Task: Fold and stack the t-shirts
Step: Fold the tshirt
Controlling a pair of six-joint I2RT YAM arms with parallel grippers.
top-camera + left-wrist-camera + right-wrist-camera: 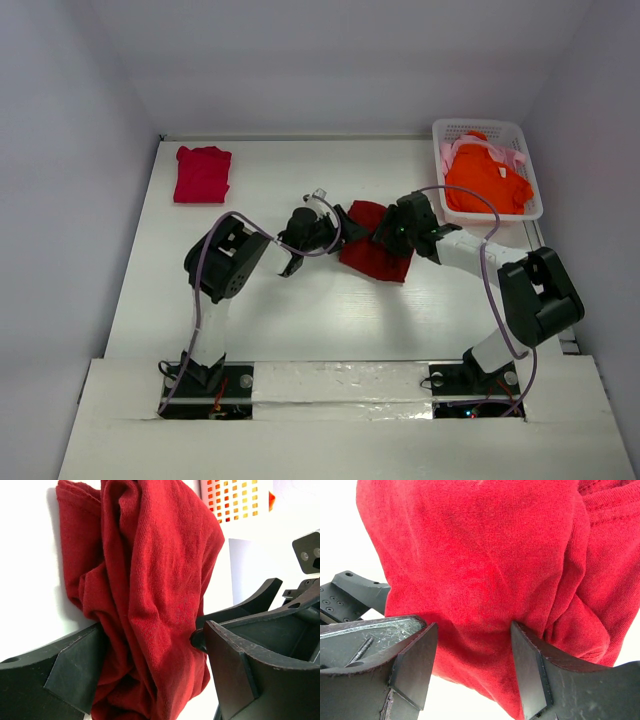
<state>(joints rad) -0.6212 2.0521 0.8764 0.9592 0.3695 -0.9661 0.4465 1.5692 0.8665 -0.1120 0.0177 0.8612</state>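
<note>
A dark red t-shirt [377, 258] lies bunched in the middle of the table, between my two grippers. My left gripper [336, 226] reaches in from the shirt's left edge. In the left wrist view a thick wad of the dark red t-shirt [150, 580] fills the gap of the open left gripper [150, 645]. My right gripper [388, 238] sits over the shirt's upper right part. Its fingers stand open in the right wrist view [472, 650], astride the dark red t-shirt [480, 555]. A crimson-pink t-shirt [203, 174] lies folded at the far left.
A white lattice basket [440, 130] stands at the far right corner and shows in the left wrist view as well [235, 500]. A bright orange t-shirt [487, 182] and a pale pink t-shirt [455, 150] lie in it. White walls close in the table.
</note>
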